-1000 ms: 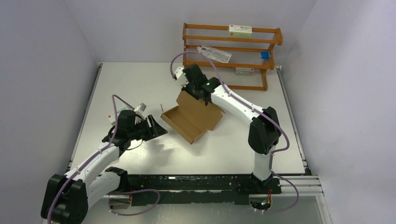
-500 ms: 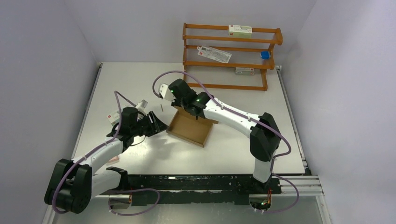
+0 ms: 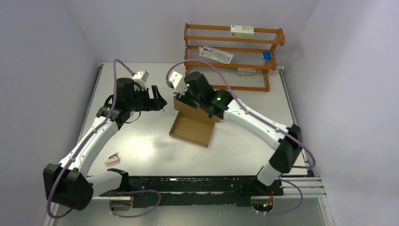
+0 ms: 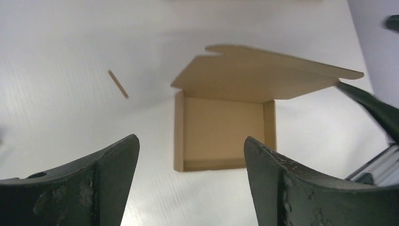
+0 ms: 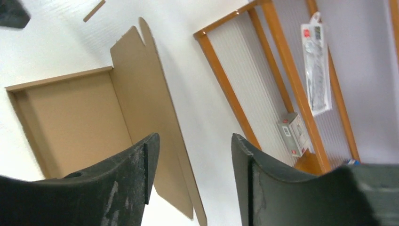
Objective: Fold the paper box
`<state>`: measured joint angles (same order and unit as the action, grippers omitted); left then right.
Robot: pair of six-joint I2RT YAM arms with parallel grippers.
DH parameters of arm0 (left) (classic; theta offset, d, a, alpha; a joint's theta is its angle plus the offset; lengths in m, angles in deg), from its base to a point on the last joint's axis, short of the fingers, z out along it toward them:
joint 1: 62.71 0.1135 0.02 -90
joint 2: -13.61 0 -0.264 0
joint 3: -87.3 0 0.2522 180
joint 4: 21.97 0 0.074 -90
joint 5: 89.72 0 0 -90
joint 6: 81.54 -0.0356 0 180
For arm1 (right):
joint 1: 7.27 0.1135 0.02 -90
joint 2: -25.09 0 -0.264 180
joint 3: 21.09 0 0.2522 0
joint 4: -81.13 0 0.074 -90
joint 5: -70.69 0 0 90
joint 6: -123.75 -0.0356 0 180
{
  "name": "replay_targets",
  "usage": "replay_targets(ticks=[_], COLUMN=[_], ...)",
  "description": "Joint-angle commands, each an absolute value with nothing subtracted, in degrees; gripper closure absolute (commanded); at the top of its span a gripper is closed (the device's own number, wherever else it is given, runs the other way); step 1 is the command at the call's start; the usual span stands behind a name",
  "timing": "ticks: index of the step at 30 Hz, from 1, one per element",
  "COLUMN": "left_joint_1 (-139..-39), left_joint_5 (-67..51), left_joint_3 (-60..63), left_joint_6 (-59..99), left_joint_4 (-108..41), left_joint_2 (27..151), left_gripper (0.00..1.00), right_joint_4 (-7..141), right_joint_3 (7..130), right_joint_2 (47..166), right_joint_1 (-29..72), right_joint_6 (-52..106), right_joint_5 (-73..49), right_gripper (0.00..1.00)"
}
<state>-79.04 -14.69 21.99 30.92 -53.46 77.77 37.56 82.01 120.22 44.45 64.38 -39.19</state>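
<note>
Top view: right arm (image 3: 254,120) covers the far edge of the raised lid of the box (image 3: 190,131). Print on the white cartons (image 3: 242,31) on the rack (image 3: 214,39) too small to read. Pink item (image 3: 112,159) too small to identify. Right wrist view crops the rack

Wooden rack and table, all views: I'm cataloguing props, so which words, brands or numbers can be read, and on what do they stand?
No text reads clearly.
White carton, top shelf of the wooden rack: red mark and print, too small.
Blister pack, second shelf: red label, blurred.
Small carton, lower shelf: print blurred.
Pink item on the table: too small.
Cardboard box: plain, no print.
</note>
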Motion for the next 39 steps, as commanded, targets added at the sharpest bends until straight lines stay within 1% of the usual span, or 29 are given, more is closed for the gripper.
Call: replay_targets(ticks=[1, 4, 6, 8, 10, 12, 18, 20, 24, 30, 33, 36, 39], left_joint_1=[-79.0, -79.01, -78.97, -78.82, -78.58, -78.45, -78.79, -78.93, -80.02, -81.35, -82.11, -83.1, -83.18], left_joint_5=[-16.91, -17.83, -19.17, -22.01, -25.7, -29.55, -38.07, -39.61, -40.58, -42.73, -42.2, -41.39, -40.26], left_joint_3=[12.72, 6.92, 3.75, 0.64, -2.56, -3.16, -4.9, -5.77, -10.7, -13.76, -16.98, -20.24, -22.5], left_joint_6=[14.91, 9.24, 4.46, 0.45, -6.09, -10.17, -21.8, -24.13, -29.0, -32.53, -34.94, -36.97, -38.17], left_joint_4=[-62.48, -65.81, -66.84, -68.04, -70.46, -68.89, -68.86, -69.35, -74.68, -76.02, -78.94, -81.96, -83.75], left_joint_2=[84.21, 89.49, 92.86, 95.69, 97.83, 98.33, 100.45, 102.56, 108.41, 112.33, 114.82, 117.54, 119.61], left_gripper=[0.14, 0.16, 0.18, 0.18, 0.19, 0.19, 0.21, 0.23, 0.31, 0.35, 0.37, 0.4, 0.47], right_joint_4=[31.11, 27.84, 25.71, 24.24, 22.9, 20.85, 20.63, 22.38, 23.5, 26.14, 25.89, 25.73, 24.9], right_joint_3=[80.47, 78.34, 77.53, 76.15, 75.04, 74.7, 69.82, 67.92, 66.48, 63.99, 64.63, 65.75, 66.39], right_joint_2=[111.73, 106.63, 104.12, 102.48, 101.71, 101.91, 101.25, 100.62, 102.63, 105.53, 107.45, 109.62, 110.67], right_joint_1=[41.98, 39.2, 35.16, 32.06, 30.44, 29.51, 27.08, 24.49, 20.31, 16.13, 15.48, 15.27, 15.15], right_joint_6=[55.62, 51.37, 48.48, 46.44, 45.37, 45.37, 51.55, 53.28, 56.4, 62.64, 64.35, 65.07, 65.96], right_joint_5=[-35.79, -33.15, -29.05, -26.42, -26.47, -25.82, -21.1, -18.99, -12.14, -5.88, -3.77, -3.39, -2.21], right_gripper=[0.35, 0.29, 0.27, 0.27, 0.26, 0.26, 0.25, 0.27, 0.34, 0.38, 0.4, 0.46, 0.49])
